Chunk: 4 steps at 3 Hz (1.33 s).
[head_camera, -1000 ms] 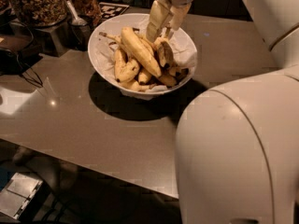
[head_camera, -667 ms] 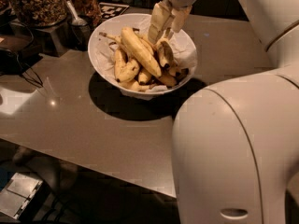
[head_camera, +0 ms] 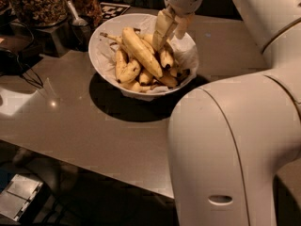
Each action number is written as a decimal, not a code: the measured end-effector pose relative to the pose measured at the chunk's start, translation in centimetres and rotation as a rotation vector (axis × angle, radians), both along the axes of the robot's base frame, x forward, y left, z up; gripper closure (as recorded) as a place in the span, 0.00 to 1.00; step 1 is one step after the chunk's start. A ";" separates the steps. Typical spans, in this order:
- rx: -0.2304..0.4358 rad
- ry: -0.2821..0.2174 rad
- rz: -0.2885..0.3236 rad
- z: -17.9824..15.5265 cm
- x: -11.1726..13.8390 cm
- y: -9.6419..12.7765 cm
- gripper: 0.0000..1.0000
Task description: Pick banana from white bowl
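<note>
The white bowl (head_camera: pixel 109 37) stands on the grey table, lined with crumpled white paper and holding several bananas. The banana (head_camera: pixel 166 56), curved with brown blotches and a black tip, lies at the right side of the pile, next to a longer, cleaner yellow banana (head_camera: pixel 141 51). My gripper (head_camera: pixel 167 40) reaches down from the top of the camera view into the bowl. It is open, with its fingers (head_camera: pixel 161 28) on either side of the banana's upper end, which they partly hide.
Clear jars of nuts (head_camera: pixel 37 4) and a metal scoop (head_camera: pixel 77 19) stand behind the bowl at the left. A dark cable (head_camera: pixel 23 74) lies at the table's left. My own white arm (head_camera: pixel 235 145) fills the right foreground. The table's front edge (head_camera: pixel 94 166) is below.
The gripper stays over the right side of the bowl, barely lower. My arm's big white body has shifted a little to the left in the view. The bananas have not moved.
</note>
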<state>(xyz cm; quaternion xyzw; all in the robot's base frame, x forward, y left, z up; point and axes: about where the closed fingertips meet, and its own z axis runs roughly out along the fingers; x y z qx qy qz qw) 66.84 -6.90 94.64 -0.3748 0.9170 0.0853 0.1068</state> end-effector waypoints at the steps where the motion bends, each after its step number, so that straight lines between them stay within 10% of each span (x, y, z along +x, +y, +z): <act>1: -0.004 0.035 -0.007 -1.7 0.3 -0.3 0.39; 4: 0.005 0.039 0.005 -1.2 0.3 -0.2 1.00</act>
